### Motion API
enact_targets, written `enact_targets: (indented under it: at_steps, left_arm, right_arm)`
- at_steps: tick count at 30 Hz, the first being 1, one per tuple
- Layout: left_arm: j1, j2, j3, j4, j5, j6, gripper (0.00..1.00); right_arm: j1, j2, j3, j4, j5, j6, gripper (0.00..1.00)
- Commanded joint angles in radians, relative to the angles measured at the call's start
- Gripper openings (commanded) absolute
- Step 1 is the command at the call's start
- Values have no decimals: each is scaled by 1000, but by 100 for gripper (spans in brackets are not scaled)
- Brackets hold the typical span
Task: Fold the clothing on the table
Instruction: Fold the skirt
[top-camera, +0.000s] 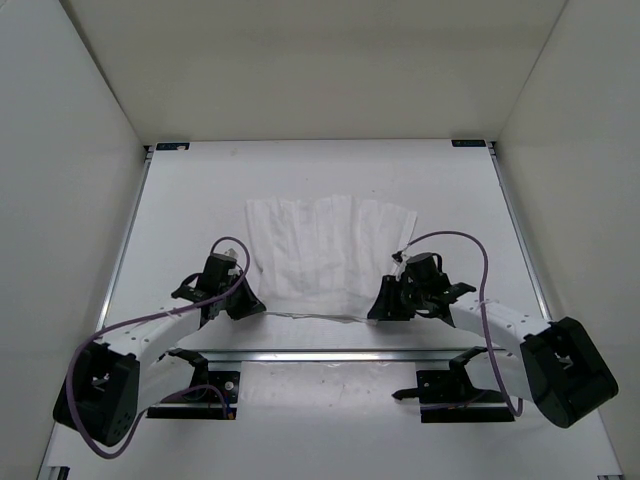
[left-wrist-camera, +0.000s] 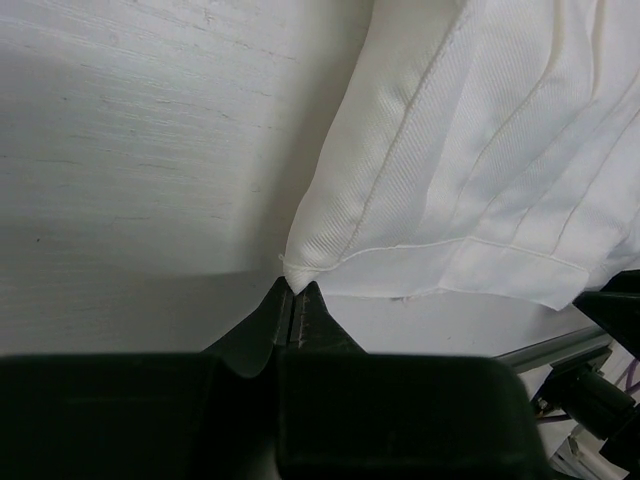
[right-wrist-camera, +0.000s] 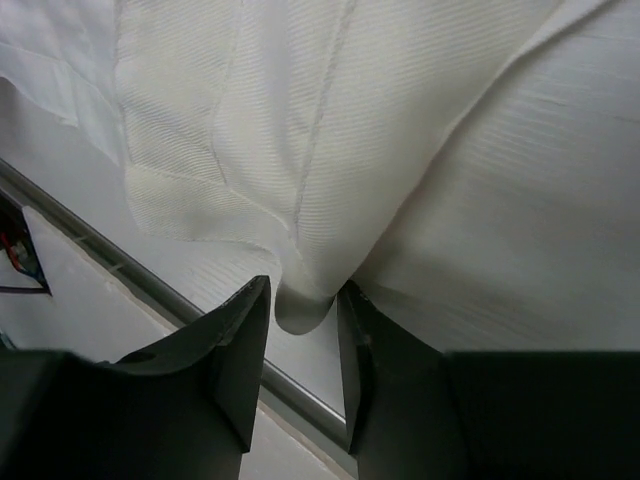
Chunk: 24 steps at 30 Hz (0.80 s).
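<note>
Ribbed, pleated white clothing (top-camera: 325, 255), corner in clenched left pincer (left-wrist-camera: 292, 300), fold between released right pincer (right-wrist-camera: 303, 300)

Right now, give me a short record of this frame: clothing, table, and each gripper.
clothing: white, creased, lying mid-table
table: white, metal rails along its edges
left gripper: jaws shut at the clothing's near left corner, pinching it
right gripper: jaws apart, the near right corner hanging between them

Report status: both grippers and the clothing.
Left gripper shut on clothing corner. Right gripper open, hem between its jaws. Nothing in the way.
</note>
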<state>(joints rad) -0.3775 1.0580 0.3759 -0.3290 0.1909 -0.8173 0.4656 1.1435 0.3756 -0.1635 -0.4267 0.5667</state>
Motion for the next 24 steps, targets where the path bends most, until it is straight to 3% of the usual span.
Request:
enact_targets:
  at_steps: [1,4,5,13,18,24]
  left_arm:
    - [-15,16,38,13,-19,3,0]
    - [-24,36,49,4,-36,24,0]
    - [-26,30,63,-10,-47,33,0]
    - [-51,-16,199,-194,-186,216,0]
    - [-83,-136,296,-329,-186,342,0]
    - [-57,-243,382,-403,-123,368,0]
  right_arm:
    - [60,64,3,-16,64,24,30]
    - [65,101,25,-18,66,32,4]
    - [59,110,28,-31,74,30,0]
    - [39,-19,147,-154,117,-56,0]
    - [25,-116,253,-298,126,-122,0]
    - [19,-159,379,-314,155,-143,0]
